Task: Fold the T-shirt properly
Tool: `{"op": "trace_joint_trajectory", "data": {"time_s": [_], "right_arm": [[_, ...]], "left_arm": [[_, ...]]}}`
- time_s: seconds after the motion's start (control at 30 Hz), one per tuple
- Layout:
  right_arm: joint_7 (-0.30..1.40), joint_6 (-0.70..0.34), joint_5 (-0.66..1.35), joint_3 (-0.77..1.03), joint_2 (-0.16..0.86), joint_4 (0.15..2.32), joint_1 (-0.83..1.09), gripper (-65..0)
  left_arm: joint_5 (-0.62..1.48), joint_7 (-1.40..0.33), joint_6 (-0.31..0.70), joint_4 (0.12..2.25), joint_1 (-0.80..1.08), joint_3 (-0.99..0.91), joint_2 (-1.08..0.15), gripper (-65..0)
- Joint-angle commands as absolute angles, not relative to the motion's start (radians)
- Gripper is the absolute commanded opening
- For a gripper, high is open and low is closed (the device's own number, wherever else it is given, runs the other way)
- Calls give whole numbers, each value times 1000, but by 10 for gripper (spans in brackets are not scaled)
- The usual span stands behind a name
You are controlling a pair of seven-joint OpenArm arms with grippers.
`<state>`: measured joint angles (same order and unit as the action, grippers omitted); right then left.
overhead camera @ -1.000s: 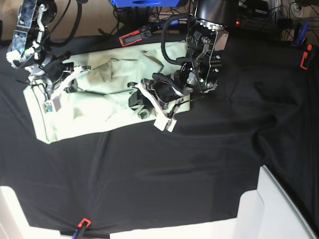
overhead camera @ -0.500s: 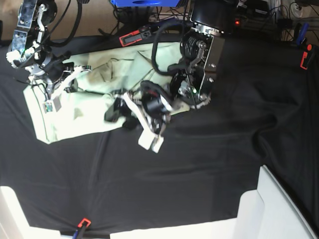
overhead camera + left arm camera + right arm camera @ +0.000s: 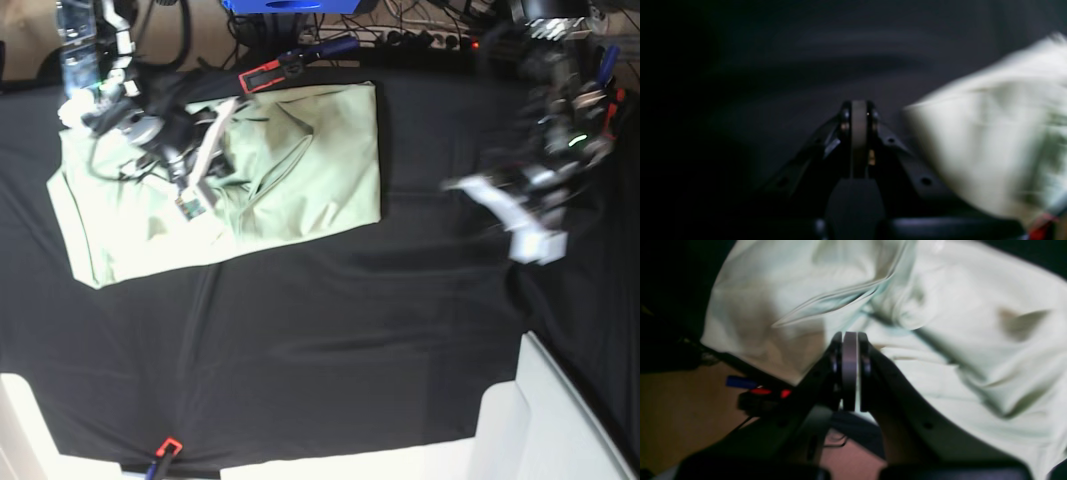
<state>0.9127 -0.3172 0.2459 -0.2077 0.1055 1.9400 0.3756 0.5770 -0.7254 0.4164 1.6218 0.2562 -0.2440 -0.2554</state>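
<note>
The T-shirt (image 3: 250, 190) lies rumpled and partly folded at the far left of the tabletop (image 3: 380, 330), with the clenched, empty right end effector (image 3: 195, 205) above it and the left end effector (image 3: 535, 235), likewise clenched on nothing, well clear over bare cloth, likely giving room.

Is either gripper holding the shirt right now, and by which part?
Neither. Left gripper is shut, empty, over the black table cloth. Right gripper is shut above the pale mint-green cotton T-shirt, no fabric pinched.

Probably a robotics lab: black-draped table (image 3: 330, 340), cables and power strip (image 3: 440, 40) behind.
</note>
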Motion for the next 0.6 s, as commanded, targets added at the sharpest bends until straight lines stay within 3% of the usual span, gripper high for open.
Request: {"op": "trace_joint_trajectory", "data": {"time_s": [0.0, 0.17, 0.33, 0.4, 0.57], "right_arm": [[889, -298, 263, -248, 107, 1959, 369, -633], [880, -88, 269, -406, 88, 1951, 366, -627], [855, 58, 266, -433, -16, 1865, 372, -615], [822, 127, 266, -424, -30, 1824, 369, -547], [789, 226, 271, -424, -36, 1733, 338, -286]], "left_arm": [[590, -705, 424, 1641, 275, -306, -274, -650], [358, -702, 424, 1641, 355, -490, -286, -650], [101, -700, 424, 1638, 361, -575, -240, -650], [91, -700, 424, 1638, 360, -607, -223, -650], [91, -699, 424, 1636, 360, -622, -220, -650]]}}
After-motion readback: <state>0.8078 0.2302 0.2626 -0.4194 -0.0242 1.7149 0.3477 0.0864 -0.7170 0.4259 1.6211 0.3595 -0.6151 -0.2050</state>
